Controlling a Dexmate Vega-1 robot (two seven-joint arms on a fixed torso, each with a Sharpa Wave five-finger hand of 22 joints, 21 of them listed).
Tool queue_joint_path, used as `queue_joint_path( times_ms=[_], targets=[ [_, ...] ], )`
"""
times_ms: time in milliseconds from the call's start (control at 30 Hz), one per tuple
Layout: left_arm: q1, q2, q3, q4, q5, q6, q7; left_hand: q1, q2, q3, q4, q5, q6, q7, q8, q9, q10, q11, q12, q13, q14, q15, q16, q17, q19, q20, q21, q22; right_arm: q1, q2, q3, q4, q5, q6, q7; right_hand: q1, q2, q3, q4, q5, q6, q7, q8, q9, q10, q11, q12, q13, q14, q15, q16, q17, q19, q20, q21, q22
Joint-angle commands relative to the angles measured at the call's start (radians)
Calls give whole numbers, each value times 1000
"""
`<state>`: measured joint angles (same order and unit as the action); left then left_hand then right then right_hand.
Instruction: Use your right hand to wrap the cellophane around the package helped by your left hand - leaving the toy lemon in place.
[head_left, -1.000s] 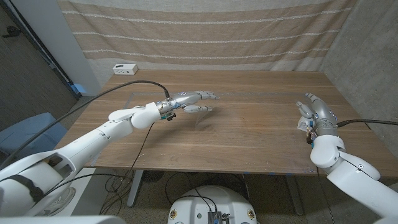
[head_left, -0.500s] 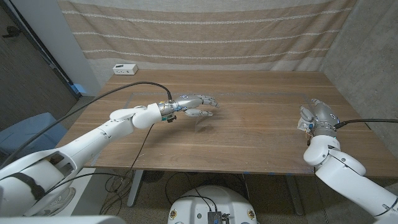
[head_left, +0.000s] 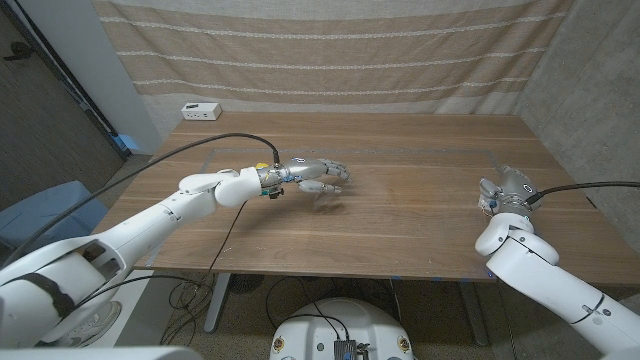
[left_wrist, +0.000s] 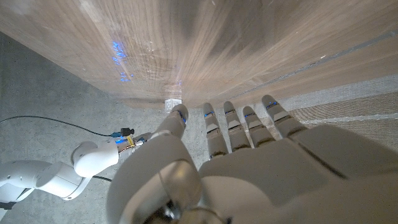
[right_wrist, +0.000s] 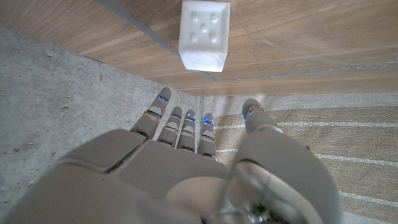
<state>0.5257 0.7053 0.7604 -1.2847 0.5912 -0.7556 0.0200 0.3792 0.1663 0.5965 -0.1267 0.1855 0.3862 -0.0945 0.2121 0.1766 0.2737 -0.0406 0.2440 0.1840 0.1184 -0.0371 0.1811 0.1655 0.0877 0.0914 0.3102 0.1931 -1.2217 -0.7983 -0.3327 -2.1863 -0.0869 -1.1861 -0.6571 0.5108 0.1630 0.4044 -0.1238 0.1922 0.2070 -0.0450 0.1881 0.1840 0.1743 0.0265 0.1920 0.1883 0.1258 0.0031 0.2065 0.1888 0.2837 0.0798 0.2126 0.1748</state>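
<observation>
**Non-task items in view**

Wooden table (head_left: 400, 215) stands before a beige striped curtain (head_left: 330, 50). A small white box (head_left: 201, 111) with dark dots on one face sits near the table's far left corner. Grey wall (head_left: 585, 70) at right; blue seat (head_left: 45, 210) at left.

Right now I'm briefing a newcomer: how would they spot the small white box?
Find the wooden table, then its far corner on the robot's left, near the striped curtain. The small white box sits there by itself, white and blocky against the brown wood.
</observation>
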Motion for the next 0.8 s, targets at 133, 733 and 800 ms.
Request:
queue_joint_path(
  times_ms=[133,733,800],
  targets=[
    [-32,-6,30,36,28,-13,-9,-3,-5,5,10,0,57,-22,13,3,18,-1,-3,1,2,-4,-1,3,-9,4,-5,4,144,8,-104,88,55,-120,28,7,-3,-5,-3,-2,-13,-3,-6,2,-17,-3,-6,5,-18,2,-5,3,-4,-8,-4,2],
    [-38,16,47,24,39,-1,-53,-35,-6,19,35,-8,205,33,15,0,137,11,15,0,76,-7,8,3,17,24,-3,4,293,20,-223,192,102,-191,51,9,-20,-20,-10,-7,-33,-15,-4,3,-31,4,-2,5,-3,44,1,1,22,5,1,2],
    [-41,15,49,26,41,0,-57,-37,-6,19,37,-9,211,38,15,0,140,11,15,0,77,-8,8,3,17,23,-3,4,301,24,-226,206,108,-186,53,15,-20,-20,-14,-7,-30,-13,-1,3,-15,15,5,5,9,57,4,0,31,14,3,1]
  ],
)
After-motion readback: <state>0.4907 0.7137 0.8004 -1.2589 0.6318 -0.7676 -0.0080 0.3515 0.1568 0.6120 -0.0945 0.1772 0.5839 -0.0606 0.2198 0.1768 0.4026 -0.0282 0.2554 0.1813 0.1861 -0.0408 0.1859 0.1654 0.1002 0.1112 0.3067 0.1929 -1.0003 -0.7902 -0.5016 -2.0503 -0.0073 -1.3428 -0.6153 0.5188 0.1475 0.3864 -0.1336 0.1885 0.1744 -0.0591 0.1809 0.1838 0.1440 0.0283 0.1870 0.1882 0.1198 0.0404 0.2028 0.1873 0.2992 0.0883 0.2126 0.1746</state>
